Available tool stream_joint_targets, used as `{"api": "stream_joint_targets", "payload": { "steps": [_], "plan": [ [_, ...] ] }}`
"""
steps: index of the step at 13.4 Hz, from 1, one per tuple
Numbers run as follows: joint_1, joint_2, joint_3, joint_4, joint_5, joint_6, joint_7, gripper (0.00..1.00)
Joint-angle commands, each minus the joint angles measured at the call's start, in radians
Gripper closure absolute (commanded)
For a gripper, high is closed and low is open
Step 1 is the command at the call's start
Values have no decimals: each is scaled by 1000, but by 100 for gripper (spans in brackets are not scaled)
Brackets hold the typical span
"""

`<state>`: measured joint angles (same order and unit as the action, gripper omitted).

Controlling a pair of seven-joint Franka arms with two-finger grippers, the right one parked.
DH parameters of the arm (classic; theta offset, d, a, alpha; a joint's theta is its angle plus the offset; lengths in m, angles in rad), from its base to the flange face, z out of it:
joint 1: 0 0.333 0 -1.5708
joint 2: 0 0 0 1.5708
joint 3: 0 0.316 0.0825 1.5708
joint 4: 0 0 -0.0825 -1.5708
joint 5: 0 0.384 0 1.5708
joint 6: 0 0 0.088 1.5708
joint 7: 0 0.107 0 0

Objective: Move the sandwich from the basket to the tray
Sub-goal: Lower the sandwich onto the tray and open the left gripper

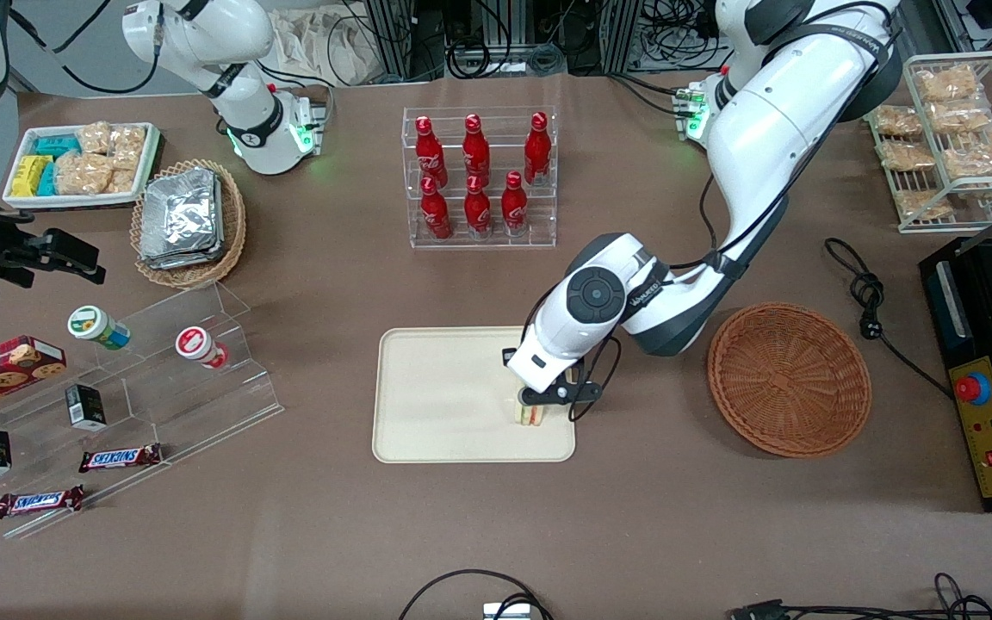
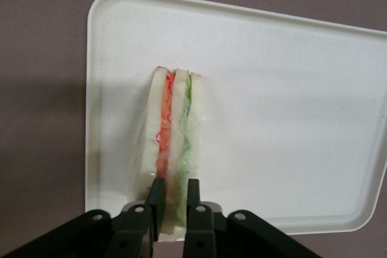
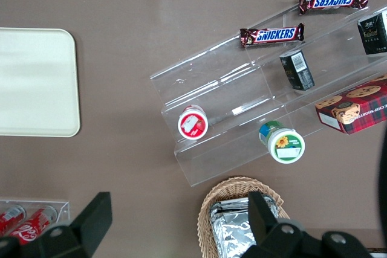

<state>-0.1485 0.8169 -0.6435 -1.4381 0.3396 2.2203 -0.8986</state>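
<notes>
The sandwich [image 1: 531, 417] stands on edge on the cream tray [image 1: 436, 387], near the tray's corner nearest the front camera on the working arm's side. My left gripper [image 1: 539, 406] is right above it. In the left wrist view the sandwich [image 2: 175, 125] shows pale bread with orange-red and green layers on the tray [image 2: 290, 101]. The gripper [image 2: 175, 196] is shut on the sandwich's near end, one finger on each side. The reddish-brown basket [image 1: 789, 379] lies empty beside the tray, toward the working arm's end of the table.
A clear rack of red bottles [image 1: 479, 176] stands farther from the front camera than the tray. An acrylic stepped shelf [image 1: 177, 379] with snacks and a tan basket of foil packets [image 1: 190, 215] lie toward the parked arm's end. A black cable [image 1: 866, 293] and a control box [image 1: 987, 413] sit near the basket.
</notes>
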Motion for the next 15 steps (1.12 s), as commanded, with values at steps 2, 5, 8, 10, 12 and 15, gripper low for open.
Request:
{"api": "stream_joint_targets", "payload": {
  "steps": [2, 5, 8, 10, 12, 15],
  "plan": [
    [13, -33, 4, 24, 4, -5, -26, 14],
    [23, -134, 4, 10, -1, -162, -37, 0],
    [38, -252, 11, -101, 7, -311, -62, 0],
    [38, -365, 54, -223, -1, -312, -65, 0],
    [40, -465, 82, -348, -1, -300, -63, 0],
    [40, -559, 143, -513, -2, -182, -45, 0]
  ]
}}
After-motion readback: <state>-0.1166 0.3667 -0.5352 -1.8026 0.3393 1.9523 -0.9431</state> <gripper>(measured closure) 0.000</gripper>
